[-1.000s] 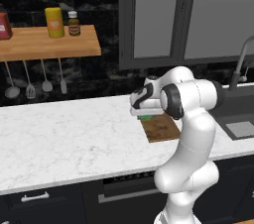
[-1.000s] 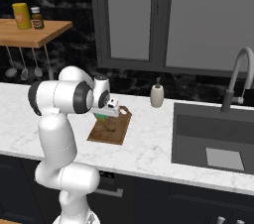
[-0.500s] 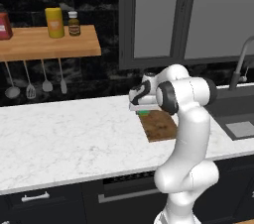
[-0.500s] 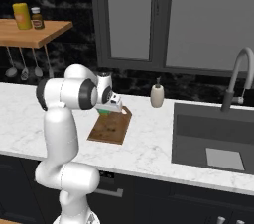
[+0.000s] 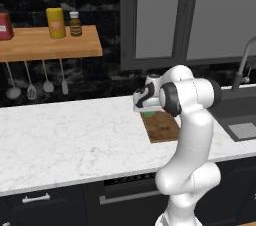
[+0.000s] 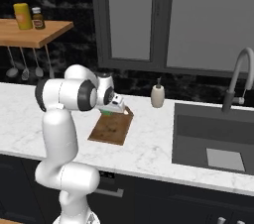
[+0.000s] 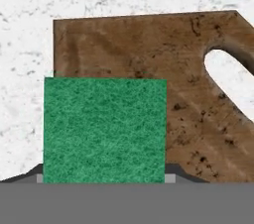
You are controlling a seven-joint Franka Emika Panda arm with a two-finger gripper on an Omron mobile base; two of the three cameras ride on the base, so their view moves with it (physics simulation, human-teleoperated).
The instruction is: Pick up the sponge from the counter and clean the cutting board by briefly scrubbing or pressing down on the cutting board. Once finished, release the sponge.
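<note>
My gripper [image 5: 145, 108] is shut on the sponge [image 7: 105, 129], a small block whose green face looks toward the hand camera. Dark fingertips [image 7: 171, 176] show at the sponge's two lower corners. The sponge [image 6: 106, 111] hangs low over the far end of the cutting board [image 6: 111, 130], a dark brown wooden rectangle lying flat on the white marble counter [image 5: 60, 140]. In the hand view the cutting board [image 7: 149, 49] with its handle cut-out lies right behind the sponge. Whether the sponge touches the wood I cannot tell. From the left base view the green sponge [image 5: 148, 115] peeks out under the hand, above the cutting board [image 5: 162, 127].
A dark sink [image 6: 213, 139] with a curved faucet [image 6: 238, 77] sits right of the board. A soap dispenser [image 6: 158, 96] stands behind it. A wooden wall shelf [image 5: 50, 45] with bottles and hanging utensils [image 5: 30, 87] is at the back left.
The hand with the sponge has shifted slightly back and forth over the board's far end. The grip on the sponge is unchanged.
</note>
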